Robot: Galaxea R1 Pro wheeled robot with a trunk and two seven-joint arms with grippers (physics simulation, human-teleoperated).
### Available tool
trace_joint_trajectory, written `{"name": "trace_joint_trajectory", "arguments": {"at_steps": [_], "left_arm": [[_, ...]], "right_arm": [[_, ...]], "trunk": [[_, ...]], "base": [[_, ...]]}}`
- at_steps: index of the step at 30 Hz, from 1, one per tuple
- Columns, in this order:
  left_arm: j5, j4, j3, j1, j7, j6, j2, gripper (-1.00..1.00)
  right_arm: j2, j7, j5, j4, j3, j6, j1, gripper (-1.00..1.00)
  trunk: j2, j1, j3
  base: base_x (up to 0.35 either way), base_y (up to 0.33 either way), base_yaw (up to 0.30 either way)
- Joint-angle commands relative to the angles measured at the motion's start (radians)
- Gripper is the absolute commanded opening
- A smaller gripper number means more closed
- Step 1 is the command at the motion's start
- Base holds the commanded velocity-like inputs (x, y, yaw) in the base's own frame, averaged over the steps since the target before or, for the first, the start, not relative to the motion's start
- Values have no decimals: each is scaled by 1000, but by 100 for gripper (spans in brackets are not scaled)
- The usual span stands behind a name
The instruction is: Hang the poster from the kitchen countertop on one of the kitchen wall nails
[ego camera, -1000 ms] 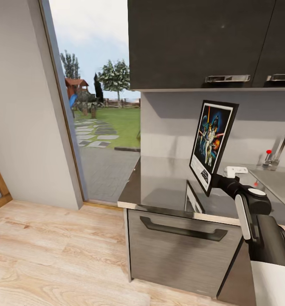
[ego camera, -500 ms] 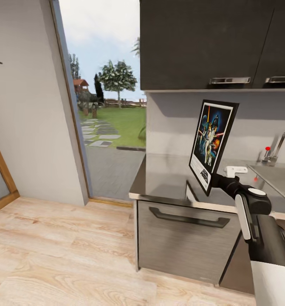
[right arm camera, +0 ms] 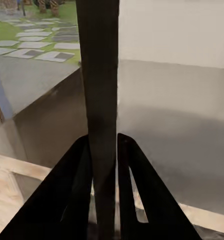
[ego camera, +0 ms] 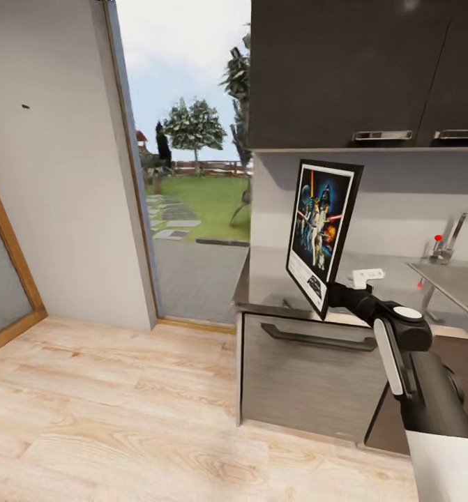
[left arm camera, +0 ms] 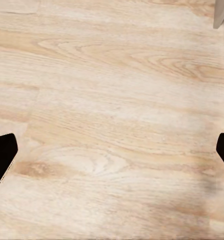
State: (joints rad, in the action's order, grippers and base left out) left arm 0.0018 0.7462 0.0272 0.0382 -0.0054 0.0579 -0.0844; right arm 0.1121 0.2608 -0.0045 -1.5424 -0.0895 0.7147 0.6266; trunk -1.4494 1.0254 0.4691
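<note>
the pale grey wall (ego camera: 59,174) stands far off to the left of the right gripper (ego camera: 333,296), with the wall nail (ego camera: 25,107) a dark speck high on it. between wall and gripper an open doorway (ego camera: 192,174) looks onto lawn and trees. the kitchen countertop (ego camera: 401,286) runs just behind and below the gripper, under dark upper cabinets (ego camera: 359,70), with a tap (ego camera: 451,237) further to the gripper's right and a dark-handled drawer front (ego camera: 310,369) beneath.

the poster (ego camera: 323,233) is lifted clear of the counter, upright and slightly tilted, pinched at its lower corner by the right gripper. in the right wrist view the two black fingers (right arm camera: 77,200) press narrowly against either face of the frame's edge (right arm camera: 99,100).

the lettering in the white band at the poster's bottom is too small to read.

the left gripper (left arm camera: 112,155) hangs over the wood floor (left arm camera: 112,100), its fingertips (left arm camera: 2,155) spread wide and holding nothing.
</note>
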Motion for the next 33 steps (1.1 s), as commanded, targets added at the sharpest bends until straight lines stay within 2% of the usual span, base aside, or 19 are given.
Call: {"name": "trace_joint_trajectory", "arguments": {"at_steps": [1, 8, 12, 13, 14, 17, 19, 22, 24, 30, 33], "left_arm": [[0, 1, 0, 0, -1, 2, -1, 100], [1, 1, 0, 0, -1, 2, -4, 100], [0, 1, 0, 0, -1, 2, -4, 100], [0, 1, 0, 0, -1, 2, -5, 100], [0, 1, 0, 0, -1, 2, -5, 100], [0, 1, 0, 0, -1, 2, -5, 100], [0, 1, 0, 0, -1, 1, -5, 100], [0, 1, -1, 0, -1, 1, -5, 100], [0, 0, -1, 0, -1, 1, -5, 100], [1, 0, 9, 0, -13, 1, -13, 100], [0, 1, 24, 0, -58, 1, -18, 100]], "right_arm": [[0, 6, -1, -1, 0, 5, 0, -100], [0, 10, -6, -2, 39, 6, 0, -100], [-1, 36, -7, -2, 106, 5, 0, -100], [-2, 46, -7, -2, 140, 5, 0, -100], [-3, 50, -7, -2, 155, 5, 0, -100], [-23, 59, -9, -2, 191, 6, 0, -100], [-52, 64, -9, -2, 212, 7, 0, -100], [-63, 72, -10, -1, 233, 7, 0, -100], [-68, 100, -10, -1, 274, 6, 0, -100], [-70, 157, -10, -1, 301, 5, 0, -100], [-68, 226, -11, 1, 301, 4, 0, -100]], "trunk": [[-1, 0, 1], [-1, 0, 1], [-1, 0, 1], [-1, 0, 1], [-1, 0, 1], [-1, 0, 1], [-1, 0, 1], [-1, 0, 1], [-1, 0, 1], [-1, 0, 1], [-1, 0, 1]], "base": [[-243, 199, 0], [-243, 199, 0], [-243, 199, 0], [-243, 199, 0], [-243, 199, 0], [-243, 199, 0], [-243, 200, 0], [-205, 207, 0], [-90, 204, 0], [-31, 172, 0], [-8, 61, 0]]}}
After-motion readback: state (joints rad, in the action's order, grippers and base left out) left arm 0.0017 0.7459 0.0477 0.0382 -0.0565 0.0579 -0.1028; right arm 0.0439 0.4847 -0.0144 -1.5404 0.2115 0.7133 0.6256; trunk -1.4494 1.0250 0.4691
